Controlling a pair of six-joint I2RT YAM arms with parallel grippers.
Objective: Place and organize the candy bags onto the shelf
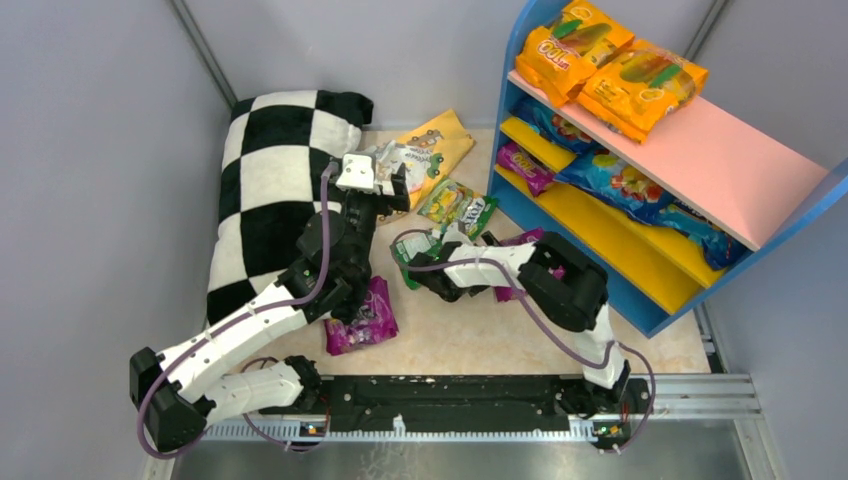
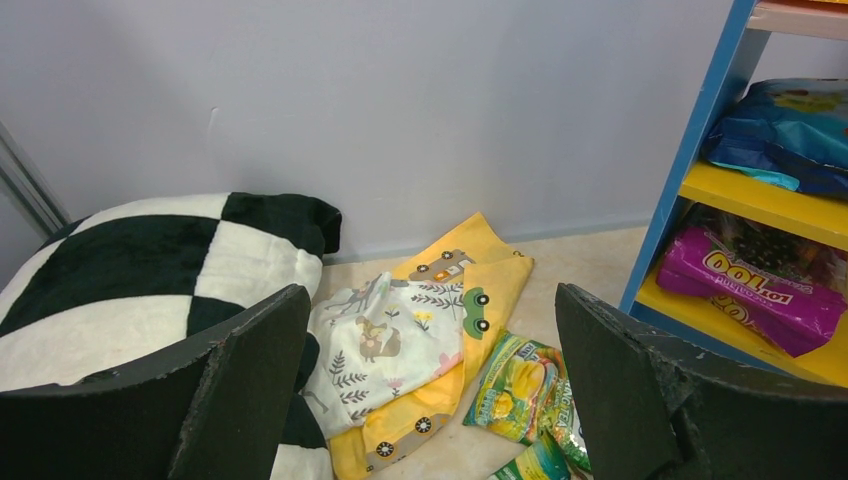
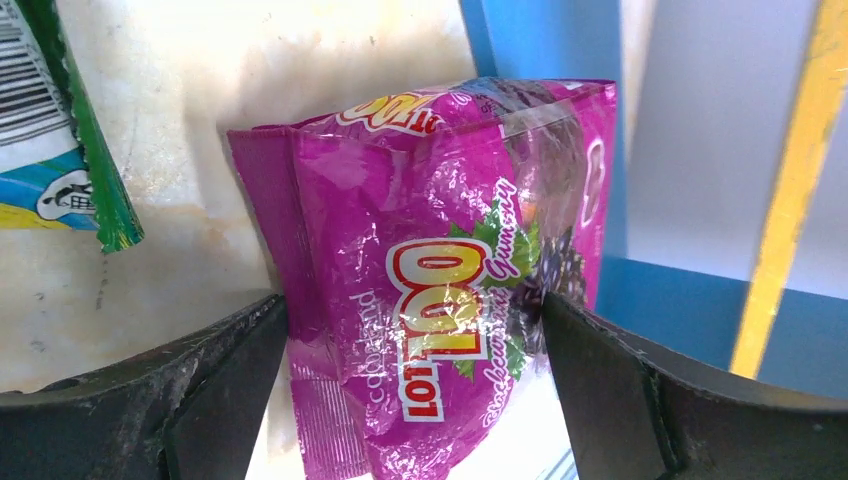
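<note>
Right wrist view — right gripper (image 3: pixel 412 300) spread wide, purple candy bag (image 3: pixel 440 200) between its jaws, beside the shelf (image 3: pixel 540 40). Wide too, the left gripper (image 2: pixel 430 290) — near the pillow (image 2: pixel 150 270).

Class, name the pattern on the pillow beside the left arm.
The pillow has black-and-white checks; the top external view shows it best.

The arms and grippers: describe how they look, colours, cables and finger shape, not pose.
Both the left arm and right arm have white link shells with bulky black joint housings, and a purple cable loops along each. The left gripper and right gripper carry broad, flat matte-black fingers, scuffed along the edges.
</note>
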